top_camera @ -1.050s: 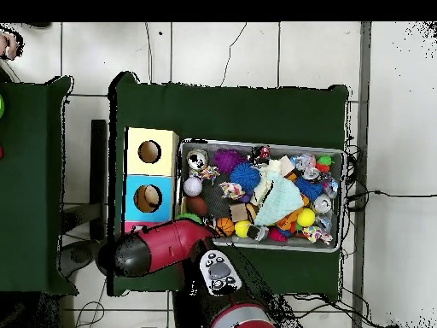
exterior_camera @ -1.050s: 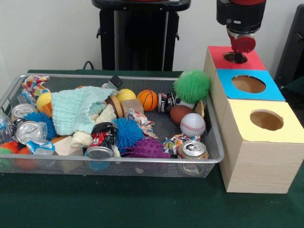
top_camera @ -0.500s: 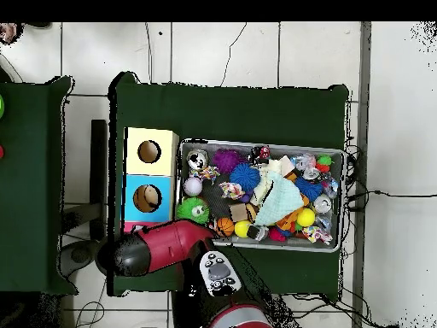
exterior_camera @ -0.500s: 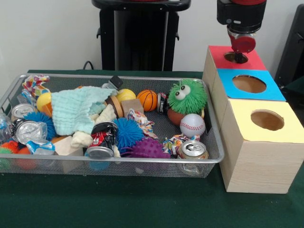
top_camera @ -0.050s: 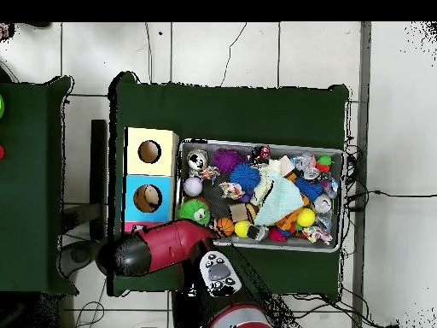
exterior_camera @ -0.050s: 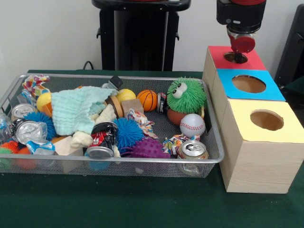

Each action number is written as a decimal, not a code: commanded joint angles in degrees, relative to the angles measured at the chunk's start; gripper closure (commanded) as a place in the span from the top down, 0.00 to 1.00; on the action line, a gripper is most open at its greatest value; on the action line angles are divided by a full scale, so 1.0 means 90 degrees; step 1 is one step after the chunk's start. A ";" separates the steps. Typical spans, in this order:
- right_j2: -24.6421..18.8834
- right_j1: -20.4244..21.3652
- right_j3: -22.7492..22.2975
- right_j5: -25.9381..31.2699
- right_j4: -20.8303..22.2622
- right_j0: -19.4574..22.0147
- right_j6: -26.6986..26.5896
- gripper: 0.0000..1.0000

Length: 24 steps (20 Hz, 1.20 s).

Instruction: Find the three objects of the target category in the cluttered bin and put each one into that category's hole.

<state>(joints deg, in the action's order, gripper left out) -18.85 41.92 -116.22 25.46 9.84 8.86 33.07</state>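
Green cloth (exterior_camera @ -0.050s: pixel 118 204) on table, tiled floor (top_camera @ -0.050s: pixel 222 53)

One camera sits low and close across the green-clothed tabletop (exterior_camera @ -0.050s: pixel 142 209). The other looks straight down from high up. Both share the silver wire-mesh bin (exterior_camera @ -0.050s: pixel 118 161) (top_camera @ -0.050s: pixel 260 144).

Front view is evenly and fairly brightly lit; soft diffuse light from above is indicated, with no hard-edged shadows. Faint shading is seen under the wire bin (exterior_camera @ -0.050s: pixel 209 156) on the green cloth (exterior_camera @ -0.050s: pixel 118 204) and along the front face of the wooden box (exterior_camera @ -0.050s: pixel 256 166). Small glare spots are noted on 2 can tops (exterior_camera @ -0.050s: pixel 192 148) and on crumpled foil (exterior_camera @ -0.050s: pixel 28 130). Focus is slightly soft throughout. In the overhead view the pale floor tiles (top_camera @ -0.050s: pixel 222 55) appear bright, near washed out, while the cloth is rendered very dark; small items in the bin are hard to resolve
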 commanded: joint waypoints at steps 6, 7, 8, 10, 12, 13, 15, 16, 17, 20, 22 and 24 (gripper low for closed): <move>-0.0088 0.0406 0.0251 0.0052 -0.0793 0.0049 0.1872 0.00; -0.0093 0.0425 0.0294 0.0084 -0.0705 0.0035 0.1704 0.00; 0.0002 0.0470 0.0251 0.0145 -0.0795 0.0000 0.1806 0.00; 0.0153 0.0543 0.0245 0.0136 -0.0890 -0.0093 0.1967 0.00; 0.0195 0.0656 0.0300 0.0180 -0.0915 -0.0153 0.1971 0.00; 0.0202 0.0703 0.0302 0.0196 -0.0955 -0.0164 0.1993 0.00; 0.0396 0.0902 0.0390 0.0314 -0.1016 -0.0269 0.2136 0.00; 0.0523 0.1013 0.0442 0.0366 -0.1011 -0.0327 0.2192 0.00; 0.0643 0.1094 0.0492 0.0413 -0.0996 -0.0383 0.2228 0.00; 0.0883 0.1316 0.0526 0.0502 -0.0985 -0.0294 0.2175 0.00; 0.1051 0.1322 0.0540 0.0123 -0.0975 -0.0241 0.2229 0.00; 0.1362 0.1289 0.0677 -0.0493 -0.0865 -0.0365 0.2402 0.00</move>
<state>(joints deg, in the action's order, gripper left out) -13.28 51.06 -115.03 26.28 3.34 5.47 34.04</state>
